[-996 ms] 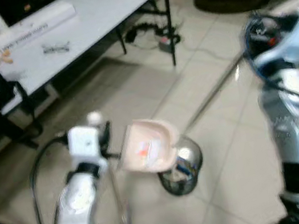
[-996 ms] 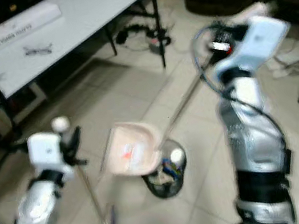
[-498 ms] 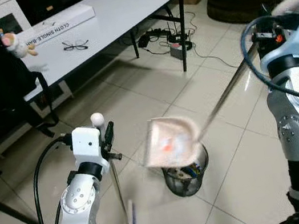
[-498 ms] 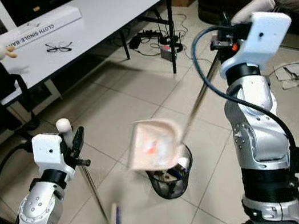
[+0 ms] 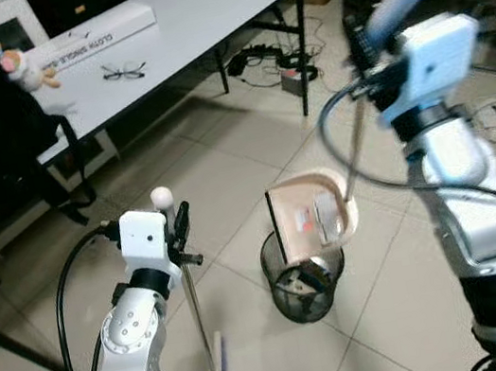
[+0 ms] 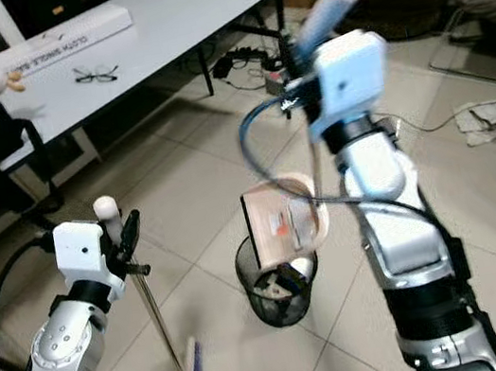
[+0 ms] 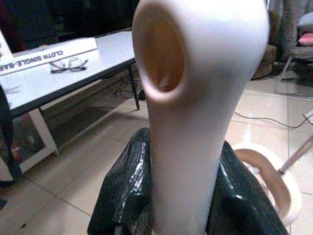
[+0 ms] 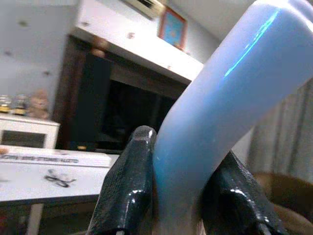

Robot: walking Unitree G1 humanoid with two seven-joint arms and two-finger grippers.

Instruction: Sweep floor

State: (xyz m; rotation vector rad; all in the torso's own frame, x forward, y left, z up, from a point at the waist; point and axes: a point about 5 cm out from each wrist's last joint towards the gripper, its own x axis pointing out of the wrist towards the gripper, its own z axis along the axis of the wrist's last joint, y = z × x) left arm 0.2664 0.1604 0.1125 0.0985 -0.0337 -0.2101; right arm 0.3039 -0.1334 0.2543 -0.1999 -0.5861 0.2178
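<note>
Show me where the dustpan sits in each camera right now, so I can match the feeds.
Left eye view: dustpan tipped on edge over the wire trash bin, centre of frame.
Right eye view: same pan above the bin, just left of the right arm.
Left wrist view: its pale rim beyond the broom handle.
Right wrist view: not in it.
Shared landmark: the glasses on the white table.

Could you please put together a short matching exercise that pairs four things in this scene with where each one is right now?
Things:
1. dustpan
2. glasses
3. broom handle
4. wire bin

Places:
A. on the white table
B. in the left pincer
C. tipped over the bin
D. on the floor tiles, under the dustpan

Pairs: 1-C, 2-A, 3-B, 4-D
</note>
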